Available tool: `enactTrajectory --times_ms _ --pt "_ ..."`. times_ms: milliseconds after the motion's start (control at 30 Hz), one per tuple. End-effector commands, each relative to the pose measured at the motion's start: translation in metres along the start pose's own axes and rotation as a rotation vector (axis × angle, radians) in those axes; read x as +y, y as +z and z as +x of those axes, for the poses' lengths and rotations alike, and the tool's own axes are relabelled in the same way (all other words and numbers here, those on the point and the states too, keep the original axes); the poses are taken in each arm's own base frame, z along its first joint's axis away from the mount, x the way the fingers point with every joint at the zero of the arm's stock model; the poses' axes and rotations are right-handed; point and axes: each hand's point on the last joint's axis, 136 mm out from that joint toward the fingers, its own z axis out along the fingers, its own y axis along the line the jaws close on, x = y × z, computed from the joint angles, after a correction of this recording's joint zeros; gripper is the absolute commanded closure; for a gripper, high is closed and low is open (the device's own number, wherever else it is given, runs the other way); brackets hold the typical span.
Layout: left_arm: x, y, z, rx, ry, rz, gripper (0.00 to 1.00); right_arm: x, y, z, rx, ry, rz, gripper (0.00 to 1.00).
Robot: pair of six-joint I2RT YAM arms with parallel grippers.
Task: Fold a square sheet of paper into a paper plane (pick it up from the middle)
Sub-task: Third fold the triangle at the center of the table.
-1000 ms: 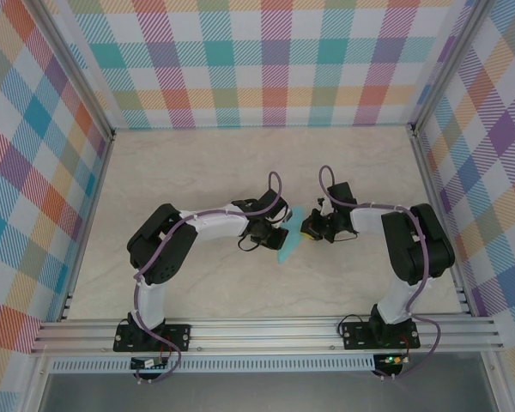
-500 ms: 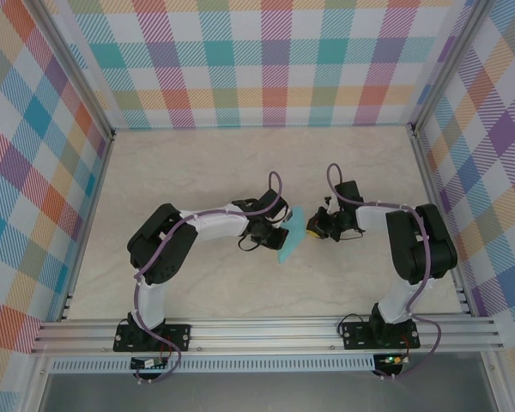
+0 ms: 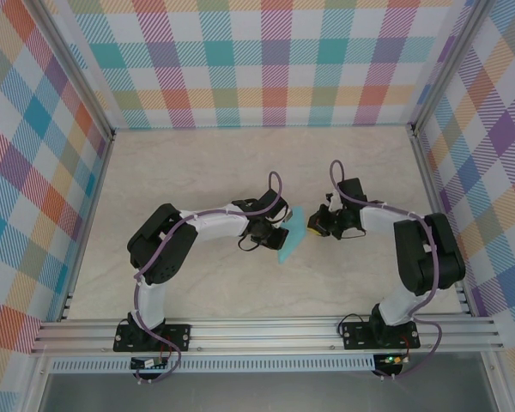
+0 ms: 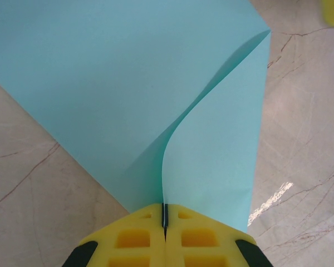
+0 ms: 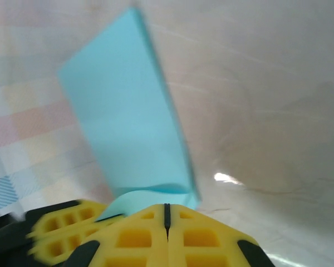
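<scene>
At the near edge, the two arms rose from bases bolted on the aluminium rail (image 3: 266,330) and bent inward toward each other over the marble-patterned table (image 3: 197,283). The left gripper (image 3: 276,233) reached in from the left at mid-table, and its yellow fingers (image 4: 133,240) were pressed together on the square sheet of paper (image 3: 290,236), with a curled edge of the light-teal sheet running straight into the seam between them. From that pinch the paper fanned away from the wrist camera in two layers: a narrower flap bowed up on the right, over a broader flat layer spread to the left, above the tabletop. Facing it from the right, the right gripper (image 3: 312,227) sat just beside the paper's far edge; its yellow fingers (image 5: 139,240) were closed flush against each other with nothing visible in the seam. In the blurred right wrist view, the sheet stood just beyond those fingertips as a tilted panel with a small curl at its near end, and whether it touched them could not be told. Beyond both grippers lay bare table, ending at the plaid back wall (image 3: 257,60).
</scene>
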Motion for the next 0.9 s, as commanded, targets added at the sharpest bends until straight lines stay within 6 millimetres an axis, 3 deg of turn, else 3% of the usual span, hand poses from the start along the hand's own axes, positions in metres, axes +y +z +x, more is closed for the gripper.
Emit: enactTrajectory --times_ms 0,233,433,600,867 --pt "0.016 0.012 0.028 0.114 -0.024 -0.03 0.97 0.025 -0.005 0.013 0.042 -0.008 -0.115 0.99" --pt "0.013 0.011 0.027 0.11 -0.023 -0.02 0.97 0.031 0.021 0.03 0.114 0.008 -0.167 0.98" --pt "0.01 0.007 0.023 0.099 -0.026 -0.011 0.94 0.008 0.039 0.034 0.146 0.033 -0.096 0.99" --pt "0.004 -0.008 0.011 0.048 -0.036 -0.006 0.82 -0.011 0.043 0.036 0.145 0.043 -0.018 1.0" --pt "0.009 -0.057 -0.013 -0.121 -0.177 -0.077 0.57 -0.014 0.043 0.036 0.113 0.093 -0.02 1.0"
